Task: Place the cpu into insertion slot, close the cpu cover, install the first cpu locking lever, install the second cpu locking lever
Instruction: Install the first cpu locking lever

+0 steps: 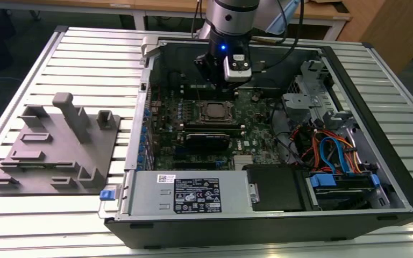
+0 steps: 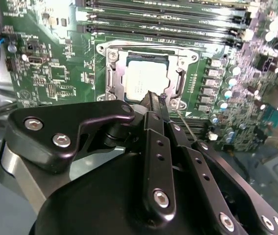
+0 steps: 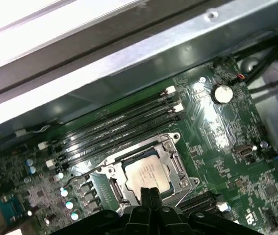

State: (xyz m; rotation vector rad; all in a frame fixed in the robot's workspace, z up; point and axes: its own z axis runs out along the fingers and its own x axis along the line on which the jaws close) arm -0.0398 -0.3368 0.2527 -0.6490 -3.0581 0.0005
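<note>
Silvery-grey square cpu [image 3: 147, 175] sits in the dark square insertion slot [image 2: 124, 73] on the green motherboard [image 3: 217, 147]. Thin silvery frame cpu cover [image 2: 110, 78] lies flat around it. Black gripper [image 3: 148, 195] is pressed together at the socket edge, nothing visibly pinched.

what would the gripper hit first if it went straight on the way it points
Probably the near edge of the cpu cover framing the cpu; the gripper aims there in the second wrist view, though the depth is unclear.

So the cpu [image 1: 214, 112] sits in the insertion slot [image 2: 110, 81]. In the exterior view, the power supply box [image 1: 185, 194] is at its 6 o'clock, and the fixture block [image 1: 52, 150] is on the tabletop [image 1: 84, 48] at 9.
</note>
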